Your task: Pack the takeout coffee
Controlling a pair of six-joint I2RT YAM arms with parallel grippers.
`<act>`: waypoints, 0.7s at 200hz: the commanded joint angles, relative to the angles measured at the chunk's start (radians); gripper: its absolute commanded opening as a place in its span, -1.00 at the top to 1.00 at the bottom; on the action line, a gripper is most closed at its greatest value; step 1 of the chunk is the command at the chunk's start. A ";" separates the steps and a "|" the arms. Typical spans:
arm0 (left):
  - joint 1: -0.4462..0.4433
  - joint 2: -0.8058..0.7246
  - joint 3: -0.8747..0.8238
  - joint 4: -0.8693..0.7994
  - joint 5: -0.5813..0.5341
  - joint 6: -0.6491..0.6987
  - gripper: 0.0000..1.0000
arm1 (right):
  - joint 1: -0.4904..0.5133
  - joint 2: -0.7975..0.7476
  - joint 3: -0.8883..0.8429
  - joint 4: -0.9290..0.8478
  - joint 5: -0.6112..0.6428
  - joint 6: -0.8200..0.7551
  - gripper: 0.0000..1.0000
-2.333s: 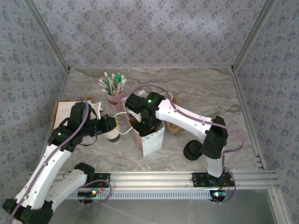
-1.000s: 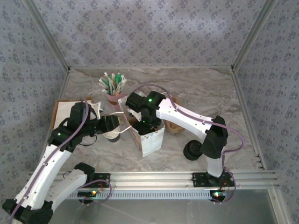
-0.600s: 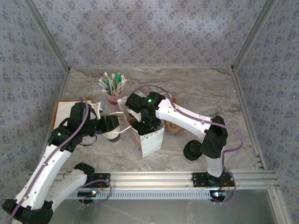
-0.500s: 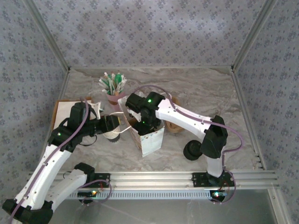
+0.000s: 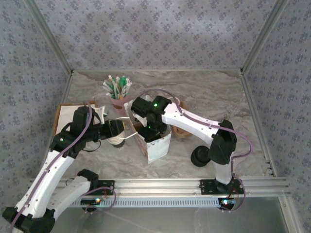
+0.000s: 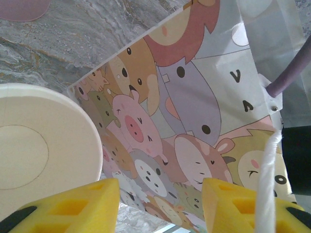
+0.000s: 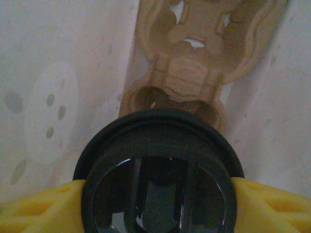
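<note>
Black lid (image 7: 158, 170) (in bag (image 5: 159, 147)) within right hand (image 7: 158, 204)

Marble-patterned table (image 5: 214, 92). Centre: upright white paper bag (image 5: 159, 148), open at the top, with cartoon animals (image 6: 160, 121) printed on its left face. Just left of it: stack of nested cups (image 5: 116, 141). Beyond these: pink cup (image 5: 119, 103) holding green-and-white sticks (image 5: 117, 86). Just right of the bag: brown cardboard piece (image 5: 181, 132). Near right: black round object (image 5: 198, 157). Left edge: flat brown board (image 5: 59, 116).
</note>
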 commanded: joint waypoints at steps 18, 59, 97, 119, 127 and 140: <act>-0.005 0.005 0.039 -0.002 -0.007 0.013 0.04 | -0.002 0.025 -0.038 0.016 -0.032 0.013 -0.43; -0.005 0.008 0.035 0.002 -0.007 0.012 0.03 | -0.003 0.019 -0.061 0.038 -0.035 0.013 -0.43; -0.005 0.006 0.032 0.001 -0.008 0.012 0.04 | -0.002 0.024 -0.062 0.042 -0.036 0.013 -0.43; -0.006 0.004 0.033 0.000 -0.009 0.012 0.03 | -0.002 0.020 -0.061 0.042 -0.033 0.011 -0.43; -0.006 0.004 0.033 0.000 -0.008 0.012 0.04 | -0.002 0.019 -0.061 0.042 -0.032 0.011 -0.43; -0.005 0.005 0.032 0.002 -0.009 0.012 0.03 | -0.002 0.019 -0.062 0.042 -0.031 0.011 -0.43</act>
